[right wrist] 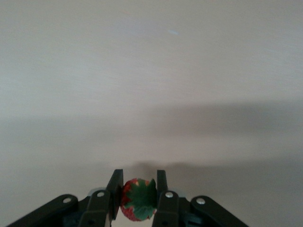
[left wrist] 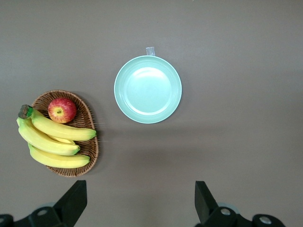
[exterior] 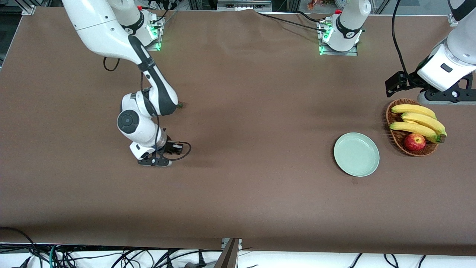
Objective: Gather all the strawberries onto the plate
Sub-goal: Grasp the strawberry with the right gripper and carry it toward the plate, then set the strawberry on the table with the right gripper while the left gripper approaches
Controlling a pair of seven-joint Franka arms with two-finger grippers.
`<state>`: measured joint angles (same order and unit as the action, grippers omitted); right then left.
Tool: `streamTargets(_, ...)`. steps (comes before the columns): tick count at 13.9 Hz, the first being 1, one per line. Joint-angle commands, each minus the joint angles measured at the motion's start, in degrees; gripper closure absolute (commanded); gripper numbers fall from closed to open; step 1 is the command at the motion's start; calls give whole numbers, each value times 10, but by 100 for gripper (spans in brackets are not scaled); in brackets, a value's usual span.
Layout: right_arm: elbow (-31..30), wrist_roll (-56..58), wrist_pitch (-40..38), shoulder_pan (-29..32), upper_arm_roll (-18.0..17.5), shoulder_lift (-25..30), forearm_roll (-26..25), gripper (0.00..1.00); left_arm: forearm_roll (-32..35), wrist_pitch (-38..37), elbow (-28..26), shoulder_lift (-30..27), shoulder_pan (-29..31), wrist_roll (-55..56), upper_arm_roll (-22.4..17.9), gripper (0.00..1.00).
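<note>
We see the right gripper (right wrist: 137, 189) low at the table (exterior: 238, 186), fingers (right wrist: 115, 187) clamped on a strawberry (right wrist: 137, 199). The left gripper (left wrist: 140, 203) waits spread wide above the empty plate (left wrist: 147, 89). No legible writing.

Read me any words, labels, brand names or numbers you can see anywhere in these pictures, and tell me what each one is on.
None can be read.
Plate: plain, no print.
Strawberry in the right gripper: no label.
Bananas, apple, basket: no stickers visible.
Small dark marks on the arm bases: too small to read.
</note>
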<state>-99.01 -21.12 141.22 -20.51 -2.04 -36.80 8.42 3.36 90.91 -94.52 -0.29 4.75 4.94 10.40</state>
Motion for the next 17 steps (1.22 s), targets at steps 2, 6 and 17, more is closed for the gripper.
streamTargets(2, 122, -127, -26, -77, -2, -49, 5, 81, -10, -6, -3, -5, 8, 2, 1, 0)
streamTargets(6, 265, -316, -14, -177, -2, -139, 2, 80, -10, -7, -4, -5, 8, 2, 1, 0)
streamTargets(17, 341, -503, 175, -357, 75, -267, -3, 72, -10, -6, -4, -5, 8, 1, 1, 0)
